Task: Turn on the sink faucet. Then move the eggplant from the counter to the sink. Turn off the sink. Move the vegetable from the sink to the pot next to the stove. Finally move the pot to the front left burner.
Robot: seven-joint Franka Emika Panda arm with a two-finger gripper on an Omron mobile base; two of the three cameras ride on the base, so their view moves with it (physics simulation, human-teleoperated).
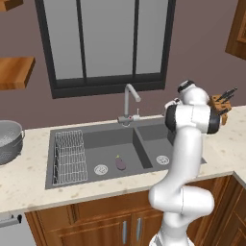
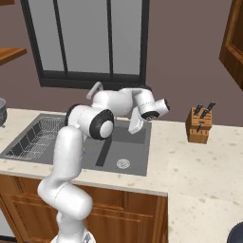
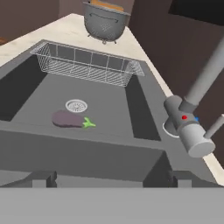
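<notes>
The eggplant (image 1: 120, 163) (image 3: 68, 119), small and dark purple, lies on the floor of the left basin of the sink (image 1: 91, 144) (image 3: 109, 148), beside a round drain (image 3: 76, 105). The sink faucet (image 1: 129, 103) (image 3: 186, 124) stands behind the divider, with its side lever (image 3: 214, 127) sticking out. No water stream shows in the left base view. My gripper (image 2: 134, 129) (image 3: 113, 180) hovers over the right basin, just right of the faucet base. It is open with nothing between its fingers. A dark round rim at the lower right corner of the right base view may be the pot (image 2: 236, 233).
A wire dish rack (image 1: 69, 156) (image 3: 87, 65) fills the left end of the left basin. A silver colander (image 1: 7, 141) (image 3: 105, 19) stands on the counter (image 1: 29, 185) to the left. A knife block (image 2: 199, 124) stands to the right of the sink.
</notes>
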